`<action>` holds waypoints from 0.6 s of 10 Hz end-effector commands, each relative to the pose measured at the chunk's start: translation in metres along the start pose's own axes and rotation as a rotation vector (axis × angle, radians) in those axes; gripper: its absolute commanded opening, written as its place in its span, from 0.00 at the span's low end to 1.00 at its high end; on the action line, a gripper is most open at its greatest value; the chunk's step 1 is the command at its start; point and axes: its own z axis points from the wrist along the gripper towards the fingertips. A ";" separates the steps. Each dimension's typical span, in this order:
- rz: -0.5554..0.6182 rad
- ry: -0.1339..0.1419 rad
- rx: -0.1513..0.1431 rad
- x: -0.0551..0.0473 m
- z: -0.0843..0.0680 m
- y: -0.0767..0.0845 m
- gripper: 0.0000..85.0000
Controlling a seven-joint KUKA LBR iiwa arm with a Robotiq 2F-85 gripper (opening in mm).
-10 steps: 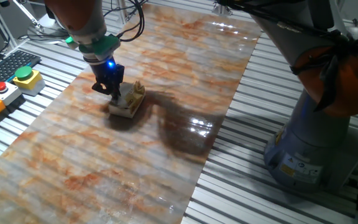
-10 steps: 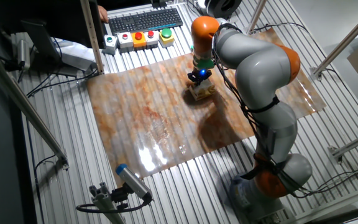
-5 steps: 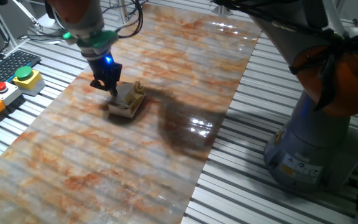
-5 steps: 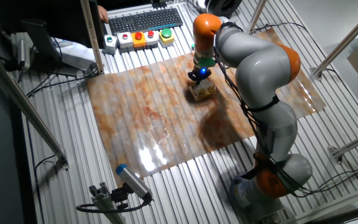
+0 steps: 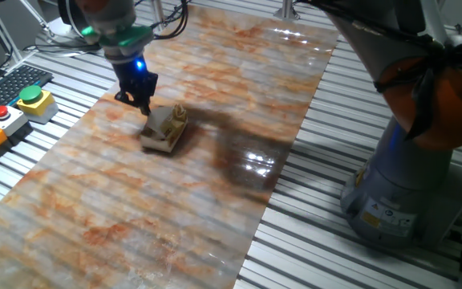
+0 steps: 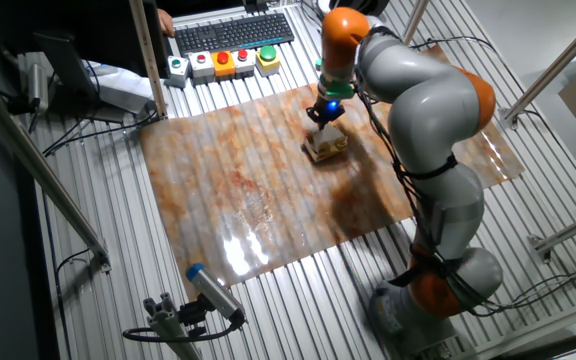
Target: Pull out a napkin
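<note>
While the arm leans over the marbled orange-and-white mat (image 5: pixel 215 160), the gripper (image 5: pixel 141 105) is seen just above the upper left corner of the small golden-tan and white box (image 5: pixel 164 130). A blue light is lit on the gripper body, and a green ring is visible above it. The dark fingers (image 5: pixel 138 95) are drawn close together at their tips, and a pale strip of napkin (image 5: pixel 152 118) appears to be pinched between them, though the view is too coarse for this to be certain. The napkin is seen as a small white peak rising from the top of the box toward the fingertips; its remainder is hidden inside the box.

From the other fixed camera, the gripper (image 6: pixel 321 115) is placed directly over the box (image 6: pixel 326 146), and the napkin cannot be told apart from the box's white top. The box is set on the mat (image 6: pixel 228 190), near the edge closest to the keyboard (image 6: pixel 233 34). A row of button boxes (image 6: pixel 220 62), with red, orange and green caps, is lined up just beside the keyboard, well apart from the box. A green button on a yellow housing (image 5: pixel 32 99) is also seen off the mat's left edge in the first camera.
</note>
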 end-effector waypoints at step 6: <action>0.009 -0.004 -0.054 0.012 -0.018 -0.008 0.00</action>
